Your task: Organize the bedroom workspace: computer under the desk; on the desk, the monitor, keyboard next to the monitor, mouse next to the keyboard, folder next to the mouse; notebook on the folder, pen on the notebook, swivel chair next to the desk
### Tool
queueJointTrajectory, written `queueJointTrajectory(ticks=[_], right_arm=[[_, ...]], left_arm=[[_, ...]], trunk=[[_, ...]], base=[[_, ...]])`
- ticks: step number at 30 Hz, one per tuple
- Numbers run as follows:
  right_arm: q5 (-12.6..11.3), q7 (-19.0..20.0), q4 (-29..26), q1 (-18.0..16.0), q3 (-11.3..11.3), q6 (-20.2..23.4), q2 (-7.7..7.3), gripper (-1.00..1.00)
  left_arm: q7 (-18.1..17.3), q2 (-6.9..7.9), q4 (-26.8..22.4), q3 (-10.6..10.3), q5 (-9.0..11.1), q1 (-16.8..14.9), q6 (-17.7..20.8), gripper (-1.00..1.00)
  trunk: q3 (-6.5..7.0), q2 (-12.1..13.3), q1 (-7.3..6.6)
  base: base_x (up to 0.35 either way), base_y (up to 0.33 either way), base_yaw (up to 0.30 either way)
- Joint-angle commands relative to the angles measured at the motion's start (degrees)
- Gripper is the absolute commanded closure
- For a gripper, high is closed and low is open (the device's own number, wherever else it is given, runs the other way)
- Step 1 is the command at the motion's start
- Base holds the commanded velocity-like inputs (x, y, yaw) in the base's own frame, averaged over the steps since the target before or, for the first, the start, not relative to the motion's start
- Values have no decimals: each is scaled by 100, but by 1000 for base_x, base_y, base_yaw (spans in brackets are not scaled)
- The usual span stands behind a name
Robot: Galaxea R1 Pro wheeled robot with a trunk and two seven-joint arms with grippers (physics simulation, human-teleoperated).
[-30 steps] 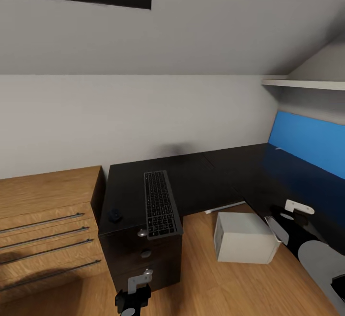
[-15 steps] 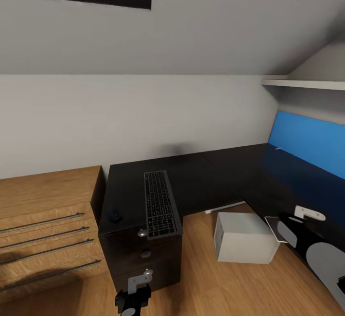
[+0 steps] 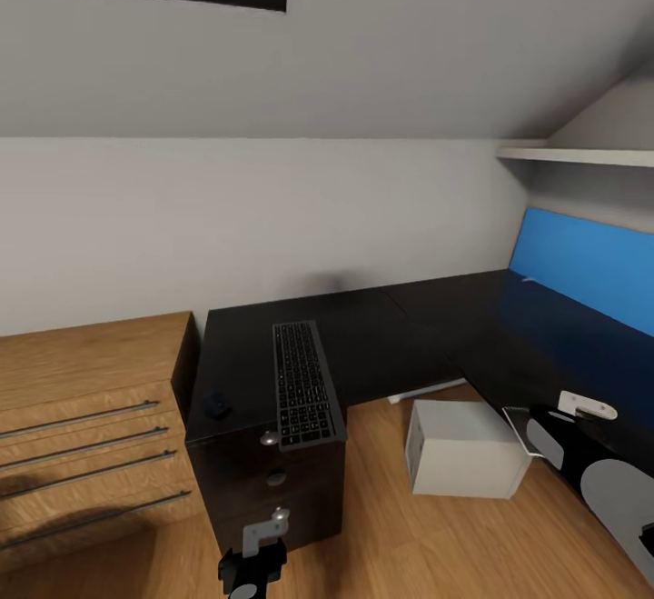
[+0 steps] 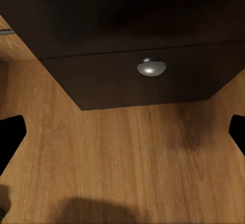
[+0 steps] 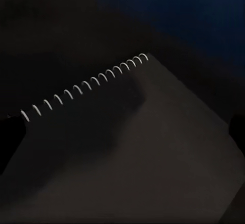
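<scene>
barely changed: right arm [image 3: 581,454] steady, notebook [image 5: 127,152] beneath.

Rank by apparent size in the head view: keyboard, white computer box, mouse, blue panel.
1. Blue panel, though the frame edge cuts it off.
2. Computer box, though unsure how its distance from the camera compares with the keyboard's.
3. Keyboard.
4. Mouse, smallest.

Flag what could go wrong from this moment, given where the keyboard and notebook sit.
The keyboard lies with its near end at the desk front edge, above the drawers; a bump could tip it off. The spiral notebook sits close under the right claw in the dark right wrist view, so misjudging the grasp seems possible. The small mouse also sits near the desk edge.
</scene>
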Motion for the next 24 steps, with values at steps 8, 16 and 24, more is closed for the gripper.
queueJointTrajectory(ticks=[8,16,24], right_arm=[[-33,-36,-20,-3,50,51,-5,-100],[-34,-36,-29,-3,52,98,-3,-100],[-33,-36,-29,-3,52,102,-3,-100]], left_arm=[[30,1,-4,-52,57,-7,-34,-100],[32,1,-6,-53,57,-7,-34,-100],[32,1,-8,-51,57,-7,-34,-100]], trunk=[[-78,-165,88],[-114,-245,132],[-186,-406,220]], base=[[0,0,0],[0,0,0],[0,0,0]])
